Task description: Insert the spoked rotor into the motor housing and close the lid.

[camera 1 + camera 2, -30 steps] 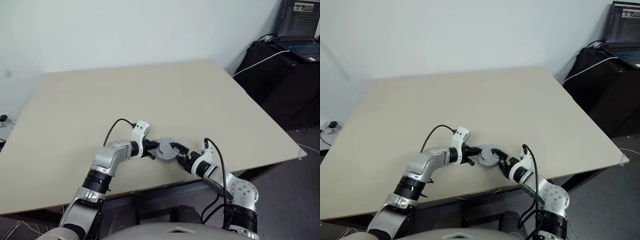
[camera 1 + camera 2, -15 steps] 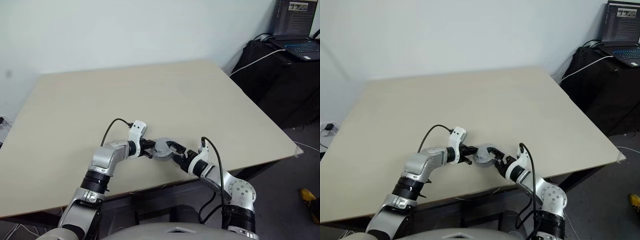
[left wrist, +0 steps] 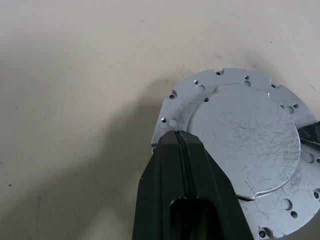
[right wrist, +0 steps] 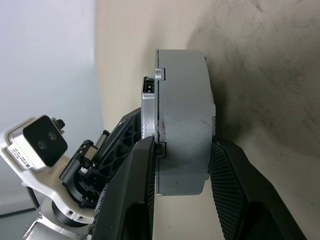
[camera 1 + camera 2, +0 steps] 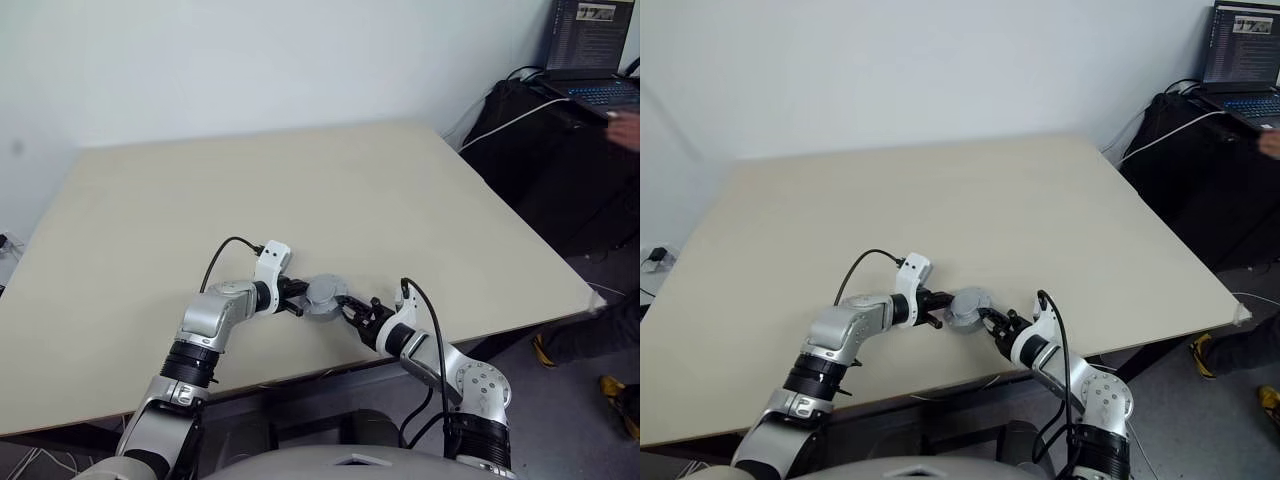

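One gripper holds the motor housing (image 4: 182, 120) near the table's (image 5: 150, 210) front edge: right gripper (image 4: 180, 165) clamping top and bottom, left gripper (image 3: 181, 145) shut beside it (lid apparently seated); squeeze squarely.

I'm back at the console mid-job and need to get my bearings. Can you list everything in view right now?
motor housing: one, grey metal, assembled round unit held just above the table near its front edge, between the two grippers; lid is its flat silver top face with small holes.
table: one, beige top, under the whole work area.
laptop: one, dark, screen lit, on the dark stand beyond the table's right corner.
white cable: one, draped over that stand.
person: a hand near the laptop, a shoe on the floor at right.
left gripper: shut, tips resting on the lid's rim.
right gripper: fingers either side of the housing's wall.
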